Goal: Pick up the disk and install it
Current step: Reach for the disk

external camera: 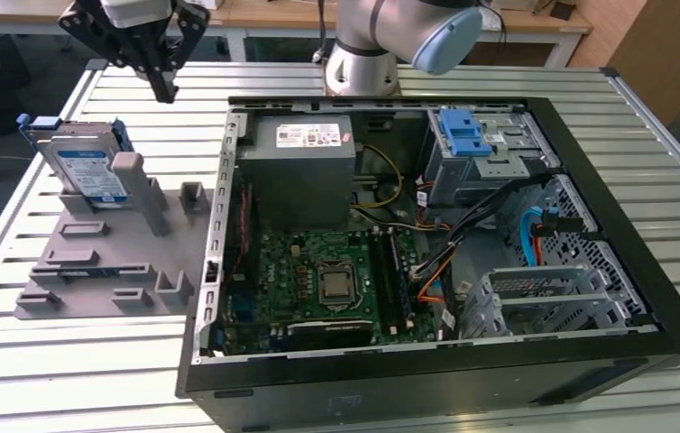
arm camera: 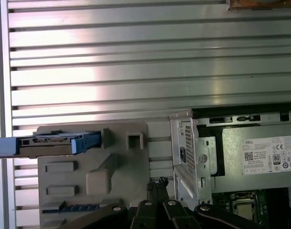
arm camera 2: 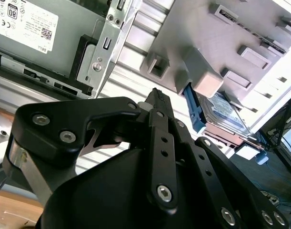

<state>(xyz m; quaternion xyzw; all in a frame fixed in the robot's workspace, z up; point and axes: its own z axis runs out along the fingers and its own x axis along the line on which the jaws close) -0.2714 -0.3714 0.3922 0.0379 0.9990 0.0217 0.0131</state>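
Observation:
The disk (external camera: 85,171), a silver drive with a blue-and-white label in a blue carrier, stands on edge in a slot at the far end of a grey holder block (external camera: 99,271), at the exterior view's left. Both wrist views catch it too, disk (arm camera 2: 226,117) and disk (arm camera: 55,143). My gripper (external camera: 167,90) hangs in the air above the table, behind the disk and slightly toward the open computer case. Its black fingers meet at the tips with nothing between them, as seen on the gripper (arm camera 2: 157,95) and the gripper (arm camera: 158,182).
An open computer case (external camera: 629,271) lies on the slatted metal table (external camera: 76,379). Inside are a grey power supply (external camera: 304,171), a motherboard (external camera: 328,280), cables and a grey drive cage with a blue latch (external camera: 466,135). The arm's base (external camera: 362,68) stands behind the case.

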